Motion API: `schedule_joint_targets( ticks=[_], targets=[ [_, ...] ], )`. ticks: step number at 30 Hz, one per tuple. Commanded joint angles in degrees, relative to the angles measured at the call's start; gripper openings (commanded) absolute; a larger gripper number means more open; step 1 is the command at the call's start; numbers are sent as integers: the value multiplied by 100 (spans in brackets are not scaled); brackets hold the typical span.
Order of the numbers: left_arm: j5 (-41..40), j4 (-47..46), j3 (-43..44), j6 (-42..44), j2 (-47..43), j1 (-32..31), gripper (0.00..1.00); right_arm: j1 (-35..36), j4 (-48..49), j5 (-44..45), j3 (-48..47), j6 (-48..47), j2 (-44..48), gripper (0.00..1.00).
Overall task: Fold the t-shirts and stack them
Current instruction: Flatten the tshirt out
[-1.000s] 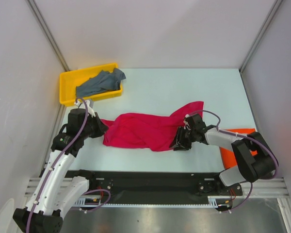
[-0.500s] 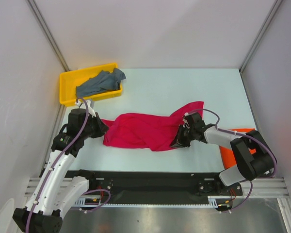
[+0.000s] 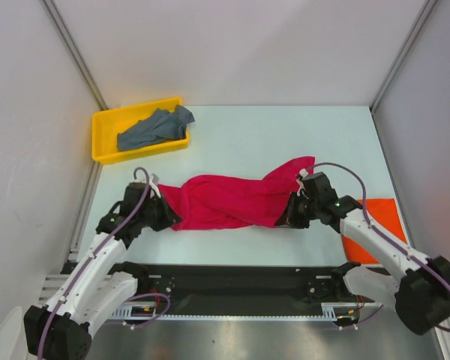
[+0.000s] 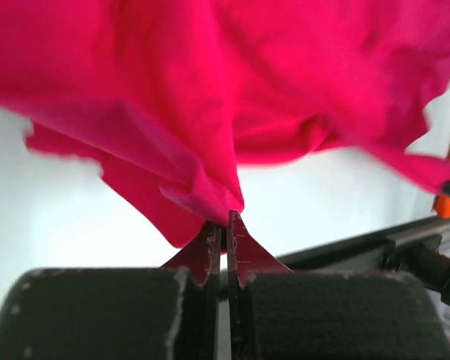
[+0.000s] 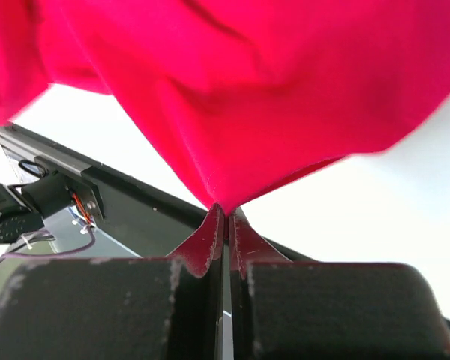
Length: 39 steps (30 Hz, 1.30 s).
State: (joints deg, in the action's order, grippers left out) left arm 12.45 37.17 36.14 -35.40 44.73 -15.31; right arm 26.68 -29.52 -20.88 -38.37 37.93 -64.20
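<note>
- The crimson-pink soft cloth short-sleeved shirt (image 3: 229, 201) is stretched left to right across the near half of the counter, bunched and twisted into a long rope-like band between my two arms.
- Its right end fans up into a loose flap that points toward the far right of the counter.
- The left jaws are closed tight on a gathered fold at the shirt's left end. In the left wrist view, cloth spills out from between the tips, which are pressed together.
- The right jaws are likewise clamped on a pinch of cloth at the shirt's right end. The right wrist view shows the fabric pulled to a point where the tips meet.
- From the overhead view I cannot tell whether the middle of the shirt touches the counter.
- The left arm (image 3: 97, 255) reaches in from the near left, the right arm (image 3: 382, 244) from the near right.
- The bright orange-red shirt (image 3: 382, 210) lies flat at the counter's near right edge, partly under the right arm and just beside the crimson shirt's right end.
- The grey-blue shirt (image 3: 154, 129) lies crumpled inside a yellow plastic tray (image 3: 101, 136) at the far left corner, well apart from the other two, with a sleeve draped over the tray's right rim.
- All of this sits on a pale light-blue counter (image 3: 285, 135) with white walls around it.
</note>
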Motion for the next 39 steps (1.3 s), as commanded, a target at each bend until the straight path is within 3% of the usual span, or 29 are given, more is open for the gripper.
schedule_joint_targets(
  ticks=[1,6,8,9,10,19,22,25,28,32,36,39],
  targets=[
    [162,-184,-572,-959,-43,-279,2,22,-809,234,-66,-146,469,0],
    [-171,-8,-1109,-1540,-420,-279,18,22,-670,181,215,56,795,0],
    [-321,193,-1057,-1584,-474,-271,41,39,-626,120,295,91,822,0],
    [-487,281,-943,-1576,-518,-271,73,48,-608,120,312,109,839,0],
    [-558,343,-890,-1558,-535,-271,99,39,-599,128,321,109,874,0],
    [-849,1054,-468,-1347,-158,317,97,48,-538,76,374,92,945,0],
    [-1112,1388,-389,-1276,-192,467,60,48,-537,58,330,57,919,0],
    [-1166,1442,-520,-1504,-587,468,72,48,-529,49,330,39,919,0],
    [-911,1363,-871,-1760,-930,468,72,39,-502,14,374,4,910,0],
    [-744,1021,-1153,-1778,-1308,450,66,39,-485,-38,392,-14,936,0],
    [-542,915,-1355,-1944,-1178,415,47,48,-511,-82,365,-58,954,0],
    [-577,1011,-1320,-2032,-949,283,47,39,-555,-91,321,-111,945,0]
  ],
)
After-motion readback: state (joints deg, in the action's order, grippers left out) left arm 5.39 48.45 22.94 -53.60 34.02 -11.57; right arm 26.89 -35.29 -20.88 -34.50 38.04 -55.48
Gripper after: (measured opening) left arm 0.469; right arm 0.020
